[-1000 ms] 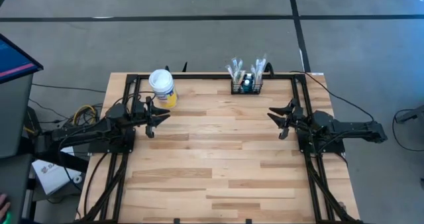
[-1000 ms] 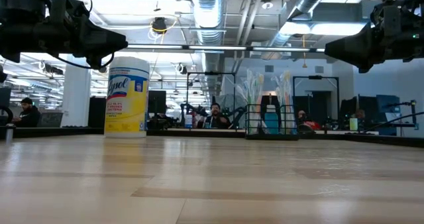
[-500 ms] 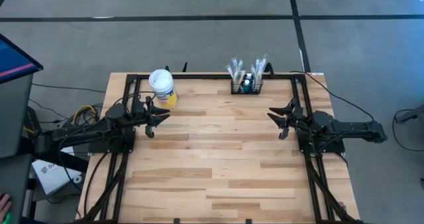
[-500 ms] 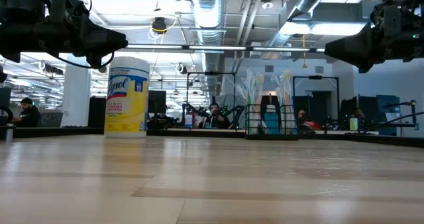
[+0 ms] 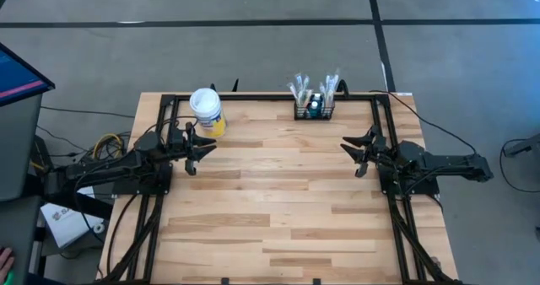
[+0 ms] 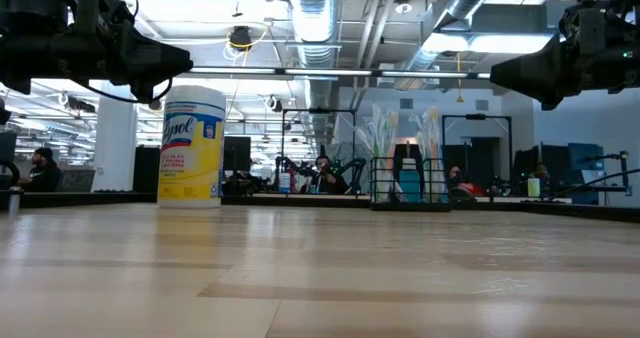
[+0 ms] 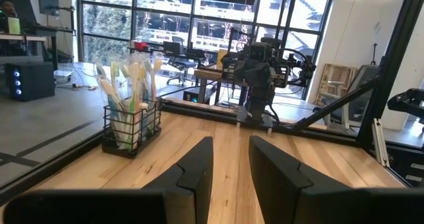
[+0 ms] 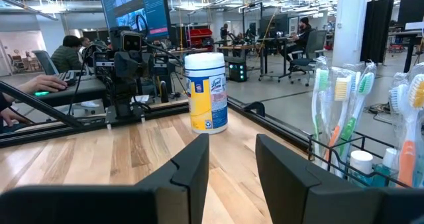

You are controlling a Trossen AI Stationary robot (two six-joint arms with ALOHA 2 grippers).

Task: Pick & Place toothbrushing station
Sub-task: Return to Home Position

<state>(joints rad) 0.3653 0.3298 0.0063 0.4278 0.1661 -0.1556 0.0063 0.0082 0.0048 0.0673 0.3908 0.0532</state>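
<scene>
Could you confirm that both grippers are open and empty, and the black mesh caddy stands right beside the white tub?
Not quite: the high view shows the black mesh caddy well apart from the white tub, farther to the right along the far edge of the table. The left gripper and right gripper are indeed open and empty.

One camera is looking straight down over the whole table point(image 5: 278, 201), another level across it. The wrist cameras are facing each other, sharing the caddy point(image 7: 130, 128).
</scene>
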